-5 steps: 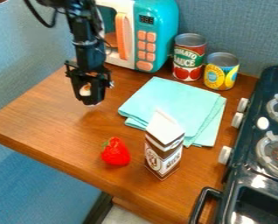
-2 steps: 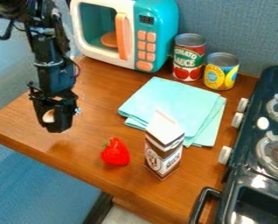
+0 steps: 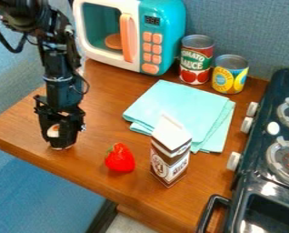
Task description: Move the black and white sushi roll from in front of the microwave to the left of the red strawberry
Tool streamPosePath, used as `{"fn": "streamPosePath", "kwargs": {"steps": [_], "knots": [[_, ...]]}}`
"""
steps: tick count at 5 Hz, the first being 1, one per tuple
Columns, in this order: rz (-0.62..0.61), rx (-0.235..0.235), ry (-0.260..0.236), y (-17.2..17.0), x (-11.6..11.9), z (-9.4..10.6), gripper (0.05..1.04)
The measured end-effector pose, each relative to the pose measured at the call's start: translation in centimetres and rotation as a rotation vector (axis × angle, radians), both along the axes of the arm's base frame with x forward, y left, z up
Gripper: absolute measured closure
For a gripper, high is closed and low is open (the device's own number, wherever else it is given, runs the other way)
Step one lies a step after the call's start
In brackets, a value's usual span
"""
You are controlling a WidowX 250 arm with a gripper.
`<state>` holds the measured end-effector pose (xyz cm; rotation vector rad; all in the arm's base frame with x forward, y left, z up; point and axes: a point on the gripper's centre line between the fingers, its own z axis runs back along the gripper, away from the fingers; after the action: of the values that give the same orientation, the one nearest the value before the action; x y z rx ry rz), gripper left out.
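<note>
Small white-and-orange object [image 3: 53,130], being grasped between the fingers [image 3: 68,135] of the black metal gripper [image 3: 61,144], near the left edge of the brown wooden worktop [image 3: 104,123]. Pointing downward, with contact between the tips and the worktop being hard to tell. Being neighboured on the right by a red strawberry with a green top [image 3: 119,158], lying well apart from the fingers. Being followed further right by an upright brown-and-white milk carton [image 3: 169,157], standing just in front of a folded turquoise cloth [image 3: 177,107]. Being backed by a teal-and-white toy microwave [image 3: 162,27] with an orange handle, then a red-and-green cylindrical can [image 3: 196,61] beside a yellow-and-blue cylindrical can [image 3: 229,77]. Being bordered at the right side by a black toy stove [image 3: 256,132] with white knobs.
</note>
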<state>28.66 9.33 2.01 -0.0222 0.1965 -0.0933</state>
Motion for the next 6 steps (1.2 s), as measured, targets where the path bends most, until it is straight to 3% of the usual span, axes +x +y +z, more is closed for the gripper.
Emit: {"fn": "streamPosePath", "kwargs": {"steps": [1, 2, 3, 4, 6], "knots": [[0.005, 0.006, 0.001, 0.2, 0.2, -0.2, 0.430], [-0.004, -0.018, 0.008, -0.1, 0.1, -0.1, 0.137], [0.003, -0.037, -0.038, -0.4, 0.4, 1.4, 0.076], [-0.002, -0.041, -0.103, -0.5, 0.8, 3.6, 0.080], [-0.015, -0.042, -0.162, -0.3, 2.8, 6.2, 0.082]]}}
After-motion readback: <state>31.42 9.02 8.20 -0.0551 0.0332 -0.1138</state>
